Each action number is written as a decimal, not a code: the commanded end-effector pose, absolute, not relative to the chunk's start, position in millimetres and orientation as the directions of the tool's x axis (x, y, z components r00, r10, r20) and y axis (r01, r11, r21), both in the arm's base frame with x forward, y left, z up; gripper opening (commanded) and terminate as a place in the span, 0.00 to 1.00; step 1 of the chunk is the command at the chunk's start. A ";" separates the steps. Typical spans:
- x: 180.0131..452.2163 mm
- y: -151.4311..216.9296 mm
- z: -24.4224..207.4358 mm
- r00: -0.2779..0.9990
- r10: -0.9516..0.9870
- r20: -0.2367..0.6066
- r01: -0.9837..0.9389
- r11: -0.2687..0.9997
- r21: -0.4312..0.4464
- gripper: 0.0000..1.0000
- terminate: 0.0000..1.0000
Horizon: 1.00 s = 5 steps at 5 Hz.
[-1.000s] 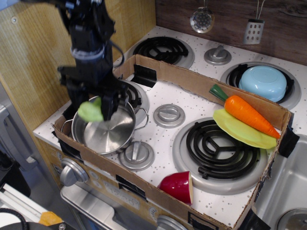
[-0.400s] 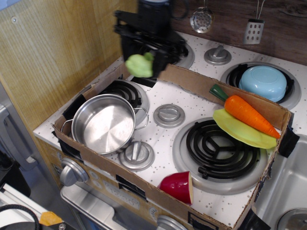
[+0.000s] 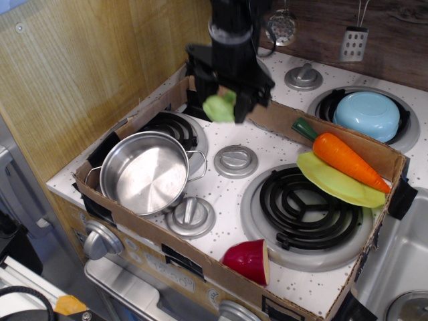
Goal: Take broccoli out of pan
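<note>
The pale-green broccoli (image 3: 218,108) hangs in my black gripper (image 3: 225,105), which is shut on it and holds it in the air above the back middle of the stove top, near the far cardboard wall. The shiny steel pan (image 3: 143,171) stands empty on the front-left burner, well to the left and below the gripper. The broccoli's stem end is partly hidden by the fingers.
A cardboard wall (image 3: 281,118) rings the stove top. An orange carrot (image 3: 345,160) lies on a yellow-green plate (image 3: 332,182) at right. A light-blue bowl (image 3: 366,115) sits back right. A red piece (image 3: 246,259) lies at the front. A black coil burner (image 3: 302,208) and silver knobs (image 3: 235,160) lie between.
My gripper lifted the broccoli out of the pan, carried it up and right across the stove, and now has come down a little near the back middle. The pan is left empty.
</note>
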State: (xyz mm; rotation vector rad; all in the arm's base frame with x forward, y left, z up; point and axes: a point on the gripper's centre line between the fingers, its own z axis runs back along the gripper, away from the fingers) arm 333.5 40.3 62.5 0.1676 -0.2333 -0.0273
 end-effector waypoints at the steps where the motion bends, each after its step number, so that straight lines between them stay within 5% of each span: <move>1: 359.0 53.3 48.7 0.888 -0.170 0.426 0.081 0.972 0.219 0.00 0.00; 2: 366.4 54.0 45.8 0.864 -0.206 0.459 0.097 0.964 0.249 0.00 0.00; 3: 368.6 52.6 52.5 0.877 -0.196 0.438 0.095 0.966 0.241 1.00 0.00; 5: 362.3 44.2 62.3 0.879 -0.178 0.443 0.089 0.973 0.214 1.00 0.00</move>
